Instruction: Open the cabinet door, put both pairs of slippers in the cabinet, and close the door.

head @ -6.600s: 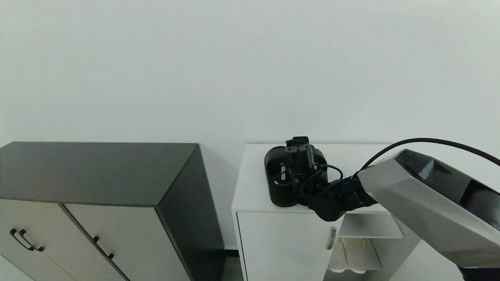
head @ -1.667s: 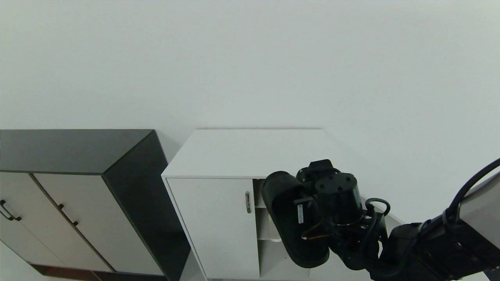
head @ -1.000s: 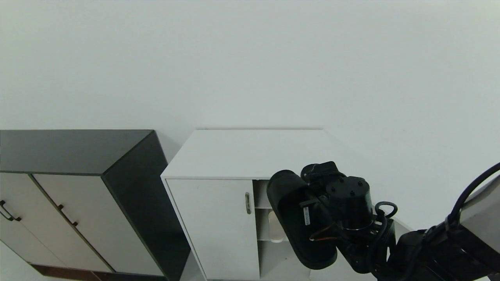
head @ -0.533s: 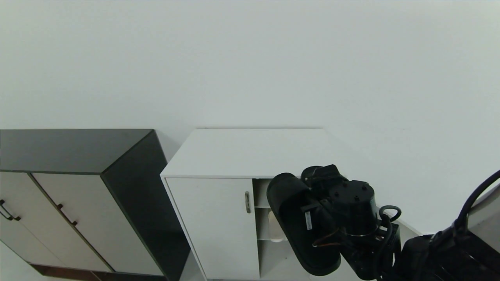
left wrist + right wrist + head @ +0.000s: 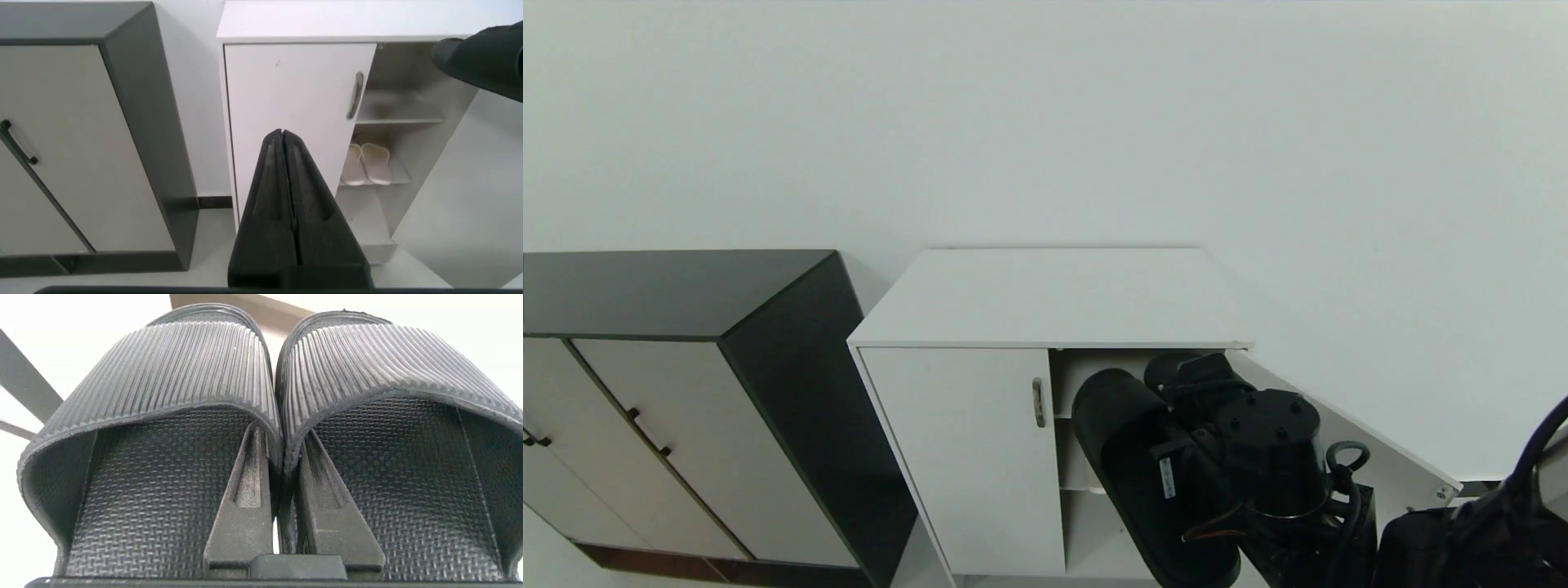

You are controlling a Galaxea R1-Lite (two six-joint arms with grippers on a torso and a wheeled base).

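White flat-panelled cabinet (image 5: 1054, 298) faces you, its right door (image 5: 1395, 469) swung wide. Your right gripper (image 5: 282, 498) pinches the ribbed black rubber slippers (image 5: 1143, 474) together before the opening; a smooth cream pair (image 5: 368, 163) sits inside. Your left gripper (image 5: 283, 139) is pressed closed, empty.

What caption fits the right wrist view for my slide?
Right claw clamps the black slippers together by their adjoining sides.

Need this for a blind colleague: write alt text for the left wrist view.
The robot's black left hand, shut and empty, points toward a white wooden cabinet that is open on one side. A pair of cream slippers sits inside it, and a dark grey cabinet stands beside the white one.
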